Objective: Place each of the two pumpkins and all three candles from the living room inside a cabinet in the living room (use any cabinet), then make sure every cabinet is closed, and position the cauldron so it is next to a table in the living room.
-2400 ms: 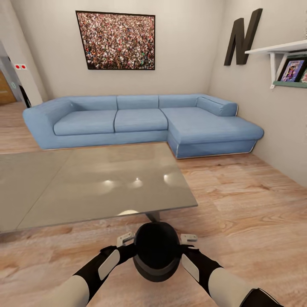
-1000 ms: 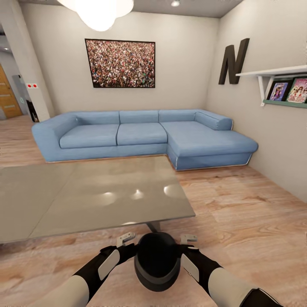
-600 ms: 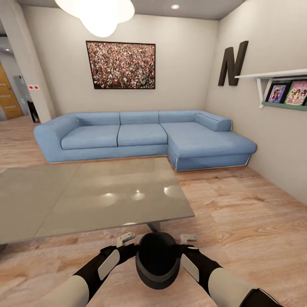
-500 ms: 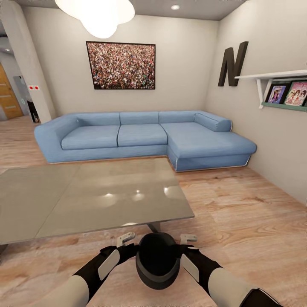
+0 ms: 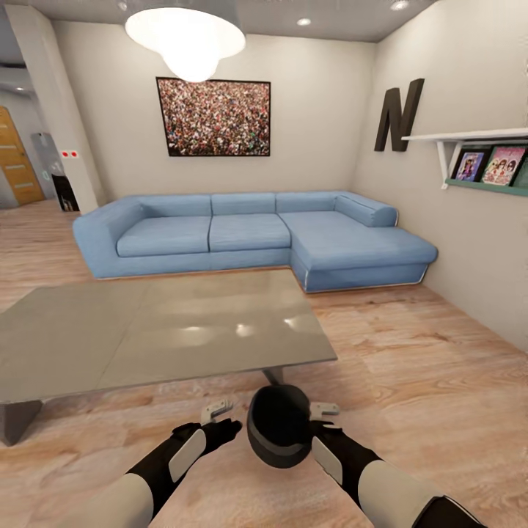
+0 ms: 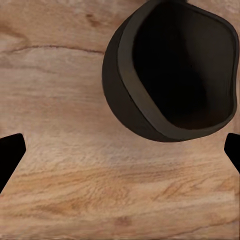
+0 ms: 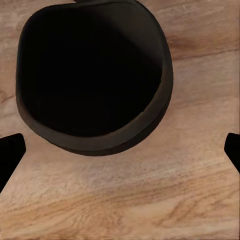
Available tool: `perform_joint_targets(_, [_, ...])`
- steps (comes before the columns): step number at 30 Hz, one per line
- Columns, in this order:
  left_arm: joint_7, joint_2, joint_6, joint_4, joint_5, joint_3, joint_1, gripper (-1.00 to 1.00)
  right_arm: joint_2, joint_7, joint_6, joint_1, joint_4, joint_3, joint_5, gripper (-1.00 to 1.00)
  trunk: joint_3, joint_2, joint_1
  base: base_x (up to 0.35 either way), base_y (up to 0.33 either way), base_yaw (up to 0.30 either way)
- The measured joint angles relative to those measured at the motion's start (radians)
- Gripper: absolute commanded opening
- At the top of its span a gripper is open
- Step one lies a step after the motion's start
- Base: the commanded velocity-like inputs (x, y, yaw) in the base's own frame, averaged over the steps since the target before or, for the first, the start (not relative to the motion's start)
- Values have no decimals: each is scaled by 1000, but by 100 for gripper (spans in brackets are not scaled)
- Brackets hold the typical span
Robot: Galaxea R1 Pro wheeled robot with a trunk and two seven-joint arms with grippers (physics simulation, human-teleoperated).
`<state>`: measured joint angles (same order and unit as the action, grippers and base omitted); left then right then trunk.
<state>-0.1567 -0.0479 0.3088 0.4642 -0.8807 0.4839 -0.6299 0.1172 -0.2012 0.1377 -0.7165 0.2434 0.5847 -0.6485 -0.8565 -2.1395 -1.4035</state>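
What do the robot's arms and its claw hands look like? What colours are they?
Each arm starts pale grey-white, then turns matte black toward the wrist, with a light oval panel set into the black part. The left end effector and the right end effector have black fingers, with a small, flat, pale grey piece beside each hand. In the wrist views the fingertips show as plain black wedges. No cables or lettering can be seen.

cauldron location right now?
In the head view the cauldron is low and centre, over the wood floor, between the left tool and right tool, just off the near corner of the grey table.
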Motion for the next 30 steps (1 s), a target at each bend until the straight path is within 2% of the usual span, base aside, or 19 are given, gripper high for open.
perform_joint_targets(11, [-1,1,0,0,0,0,0,100,0,0,0,0,-1,0,0,100,34,77,42,-58,8,0])
perform_joint_targets(30, [0,1,-1,0,0,0,0,100,0,0,0,0,0,0,0,100,94,210,115,-310,77,0])
